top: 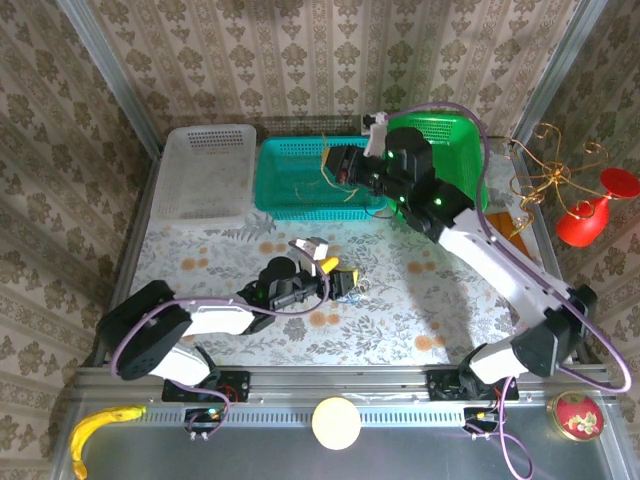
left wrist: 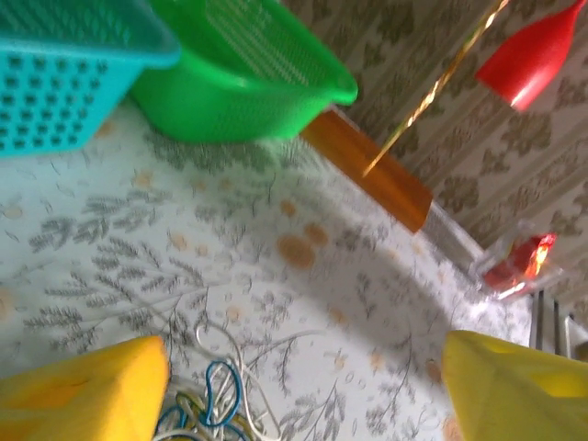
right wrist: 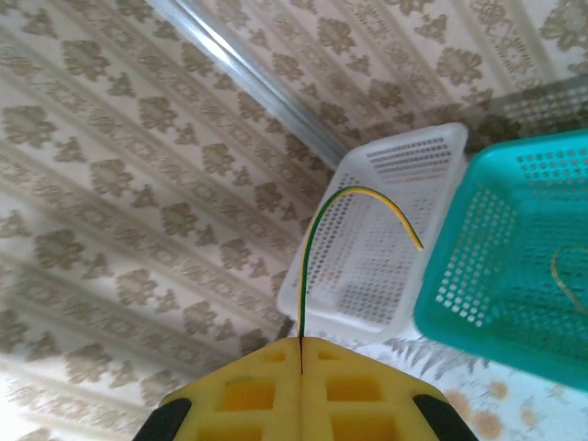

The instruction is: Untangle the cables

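The right pincer (right wrist: 301,354) is clamping a green-yellow cable (right wrist: 314,239) above the teal basket (right wrist: 478,266), which is holding thin wires (top: 322,188). The left pincer (left wrist: 303,386) is gaping over the cable clump (left wrist: 216,404).

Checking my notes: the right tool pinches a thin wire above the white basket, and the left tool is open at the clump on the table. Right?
No: the right tool pinches the thin wire above the teal basket, not the white basket, as the top view shows. The rest stands.
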### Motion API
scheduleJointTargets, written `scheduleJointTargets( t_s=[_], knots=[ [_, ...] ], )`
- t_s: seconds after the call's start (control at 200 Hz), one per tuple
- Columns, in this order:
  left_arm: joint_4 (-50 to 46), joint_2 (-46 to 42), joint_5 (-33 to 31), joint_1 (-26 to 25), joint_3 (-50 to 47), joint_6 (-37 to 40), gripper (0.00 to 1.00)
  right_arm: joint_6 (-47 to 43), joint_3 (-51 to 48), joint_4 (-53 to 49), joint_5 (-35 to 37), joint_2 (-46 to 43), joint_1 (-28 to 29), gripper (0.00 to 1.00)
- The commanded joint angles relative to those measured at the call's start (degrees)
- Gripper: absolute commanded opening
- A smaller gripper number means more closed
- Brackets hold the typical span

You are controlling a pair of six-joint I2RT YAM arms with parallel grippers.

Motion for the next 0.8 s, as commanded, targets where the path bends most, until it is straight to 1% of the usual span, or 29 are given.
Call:
scheduleJointTargets(
  t_s=[0.0, 0.03, 0.11, 0.195, 0.39, 0.455, 0.585, 0.775, 0.795],
  knots=[
    [-6.5, -5.7, -3.9, 1.8, -1.2, -1.3, 0.87, -4.2, 5.6, -4.2, 2.9, 5.8, -1.4, 0.00],
    [-8.1, -7.4, -4.7, 2.2, -1.3, -1.5, 0.92, -4.3, 7.1, -4.6, 3.0, 7.5, -1.8, 0.00],
    [-13.8, -12.6, -8.0, 3.8, -1.4, -2.4, 0.99, -4.9, 11.8, -6.0, 3.0, 12.8, -2.3, 0.00],
    [-21.0, -18.0, -10.8, 6.3, -1.0, -4.2, 1.00, -6.1, 16.6, -7.5, 3.3, 18.0, -2.4, 0.00],
    [-36.3, -28.9, -13.2, 13.4, 1.5, -7.4, 1.00, -8.9, 26.9, -11.1, 5.5, 29.6, -2.5, 0.00],
    [-40.0, -30.9, -12.5, 16.1, 2.6, -8.0, 1.00, -9.9, 29.8, -11.9, 6.5, 33.4, -2.7, 0.00],
    [-43.2, -32.5, -8.5, 20.3, 4.5, -8.6, 1.00, -11.6, 36.4, -14.1, 7.4, 40.6, -2.9, 0.00],
    [-44.7, -31.0, -4.0, 23.2, 6.6, -8.3, 1.00, -13.2, 40.8, -15.1, 8.4, 48.1, -3.2, 0.00],
    [-45.0, -30.8, -3.6, 23.3, 6.9, -8.3, 1.00, -13.3, 41.1, -15.2, 8.2, 48.7, -3.3, 0.05]
  ],
)
